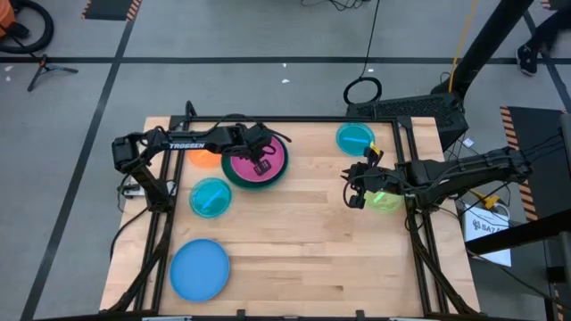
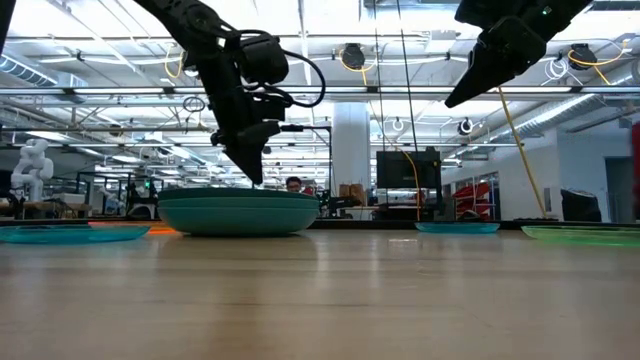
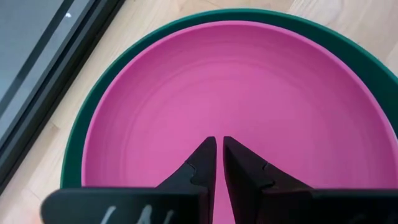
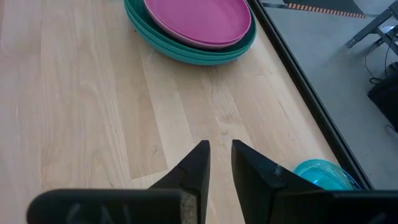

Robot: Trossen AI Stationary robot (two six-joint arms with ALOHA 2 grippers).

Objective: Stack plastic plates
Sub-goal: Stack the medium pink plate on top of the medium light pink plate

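From above, a pale wooden plank surface carries smooth round plastic plates: a magenta plate stacked on green ones, one orange plate, two cyan plates, one blue plate, one lime plate. The left gripper reaches over the stack; the right gripper hangs beside the lime plate.

At table height, the left gripper points down at a slant just above the stack.

The left wrist view shows narrowly parted fingers, holding nothing, over glossy magenta.

The right wrist view shows slightly parted, empty fingers over bare wood.
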